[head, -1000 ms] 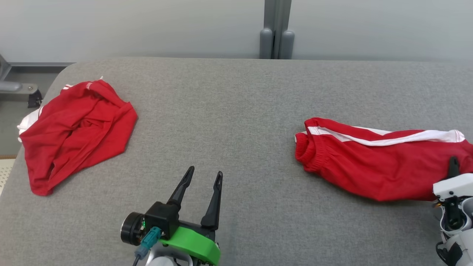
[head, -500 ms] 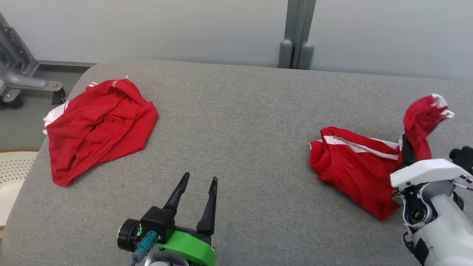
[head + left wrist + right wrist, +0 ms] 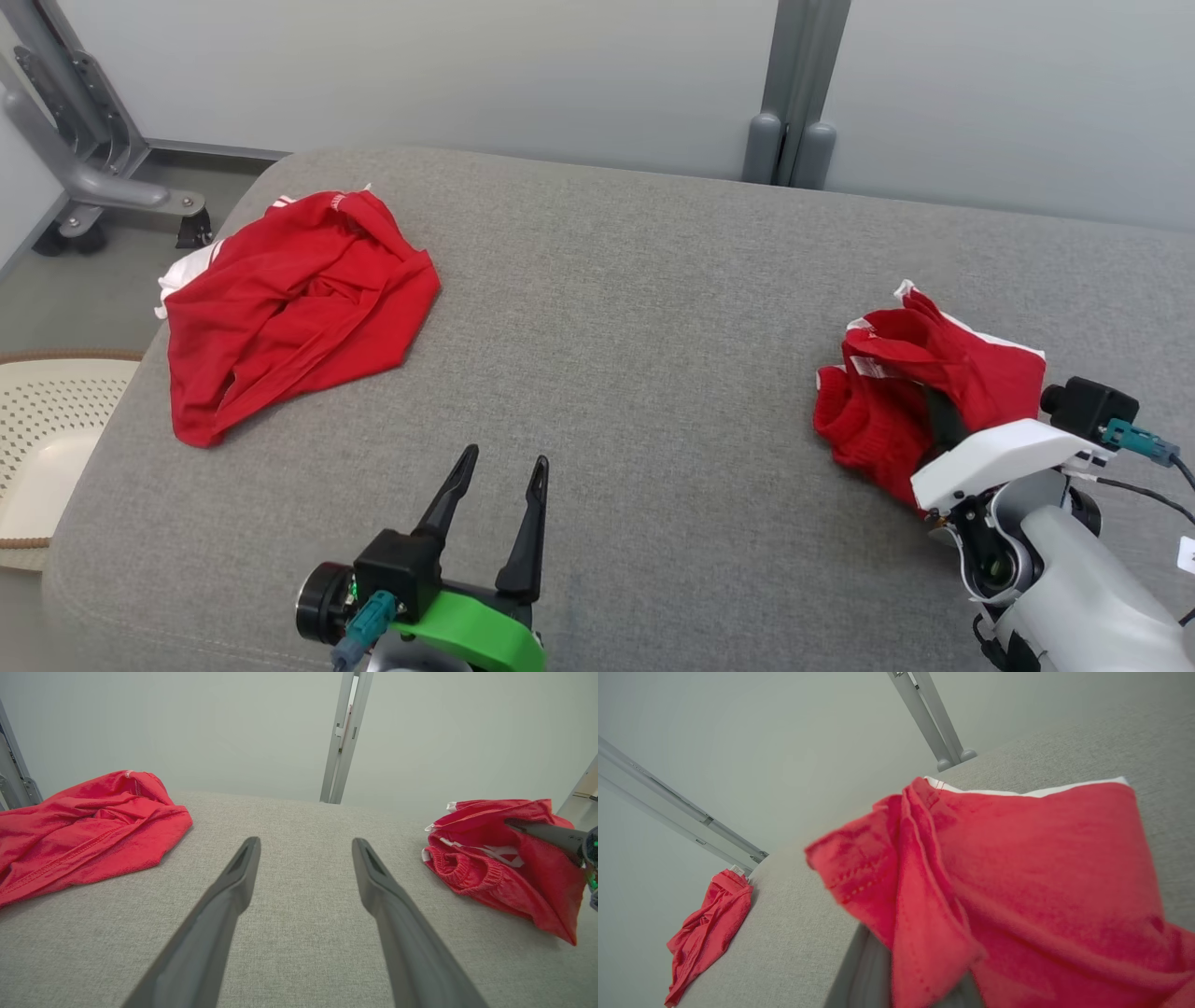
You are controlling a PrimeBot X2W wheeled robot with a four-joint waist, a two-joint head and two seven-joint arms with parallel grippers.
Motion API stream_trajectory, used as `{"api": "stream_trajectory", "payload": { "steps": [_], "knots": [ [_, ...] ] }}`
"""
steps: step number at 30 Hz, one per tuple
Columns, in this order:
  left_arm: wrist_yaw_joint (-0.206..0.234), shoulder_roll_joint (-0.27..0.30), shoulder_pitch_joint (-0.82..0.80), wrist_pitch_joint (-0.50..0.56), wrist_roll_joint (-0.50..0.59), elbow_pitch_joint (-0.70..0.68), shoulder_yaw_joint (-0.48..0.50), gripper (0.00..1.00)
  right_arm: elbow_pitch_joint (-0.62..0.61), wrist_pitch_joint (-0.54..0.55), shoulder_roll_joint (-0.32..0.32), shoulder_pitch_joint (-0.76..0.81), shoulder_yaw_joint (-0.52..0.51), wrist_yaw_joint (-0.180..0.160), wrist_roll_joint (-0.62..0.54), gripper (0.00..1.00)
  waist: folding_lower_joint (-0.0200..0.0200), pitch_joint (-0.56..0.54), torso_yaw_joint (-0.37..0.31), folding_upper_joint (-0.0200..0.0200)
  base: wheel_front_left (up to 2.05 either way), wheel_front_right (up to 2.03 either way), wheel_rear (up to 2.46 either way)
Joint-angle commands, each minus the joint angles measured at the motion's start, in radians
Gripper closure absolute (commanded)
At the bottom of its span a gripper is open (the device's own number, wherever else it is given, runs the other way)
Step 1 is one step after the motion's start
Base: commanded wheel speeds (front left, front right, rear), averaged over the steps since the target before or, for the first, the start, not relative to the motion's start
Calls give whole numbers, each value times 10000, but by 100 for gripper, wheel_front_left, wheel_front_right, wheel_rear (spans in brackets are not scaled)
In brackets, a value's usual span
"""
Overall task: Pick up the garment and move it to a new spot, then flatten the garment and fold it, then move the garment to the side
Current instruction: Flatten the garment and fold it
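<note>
**mako:** Red garment with a white side stripe [image 3: 971, 373] and a ribbed waistband, where's it sitting right now?

**tinbot:** Far right of the grey fabric-covered table [image 3: 635, 327], bunched into a heap. Part of it rests on the table top and part is pulled up over the right gripper [image 3: 941, 422], whose dark fingers are buried in the folds. In the right wrist view the red cloth [image 3: 1017, 882] drapes straight over the fingers, so the tips are hidden, but the fabric is pinched and hangs off them. I read that as the fingers closed tight on the garment. In the left wrist view one dark finger lies across the top of the heap [image 3: 495, 868].

**mako:** And the other arm?

**tinbot:** The left gripper [image 3: 504, 459] hovers over the near middle of the table with its fingers spread apart, pointing away from the robot. Its own camera [image 3: 303, 844] just has bare grey fabric showing between them.

**mako:** What's the second red thing?

**tinbot:** A crumpled red shirt-like cloth with a bit of white at its edge [image 3: 289, 308], by the table's far left corner, well apart from both grippers. Past that edge there's a white perforated basket [image 3: 47, 420] on the floor, and behind it a grey metal frame on castors [image 3: 84, 177].
</note>
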Motion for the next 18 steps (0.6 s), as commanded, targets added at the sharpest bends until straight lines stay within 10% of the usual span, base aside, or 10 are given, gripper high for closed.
{"api": "stream_trajectory", "payload": {
  "steps": [1, 9, 10, 11, 18],
  "knots": [
    [-9, 35, 129, -3, 49, -4, 35, 0, 43, -22, -24, -95, 170, 0, 63, 100, 0, 39, 96, 0, 0, 0, 0],
    [-15, 35, 137, -3, 89, 58, 47, 0, 380, 66, -10, -243, 1209, 0, 302, 100, 0, 71, 268, 0, 0, 0, 0],
    [-4, 35, 133, -3, 81, 59, 44, 0, 388, 61, -38, -269, 1366, 0, 254, 68, 0, 67, 278, 0, 0, 0, 0],
    [13, 35, 132, -3, 69, 61, 44, 0, 367, 33, -28, -295, 1513, 0, 255, 0, 0, 63, 285, 0, 0, 0, 0],
    [58, 35, 186, -3, 27, 45, 40, 0, 182, 7, 83, -314, 2511, 0, 492, 0, 0, 19, 252, 0, 0, 0, 0]
  ]
}}
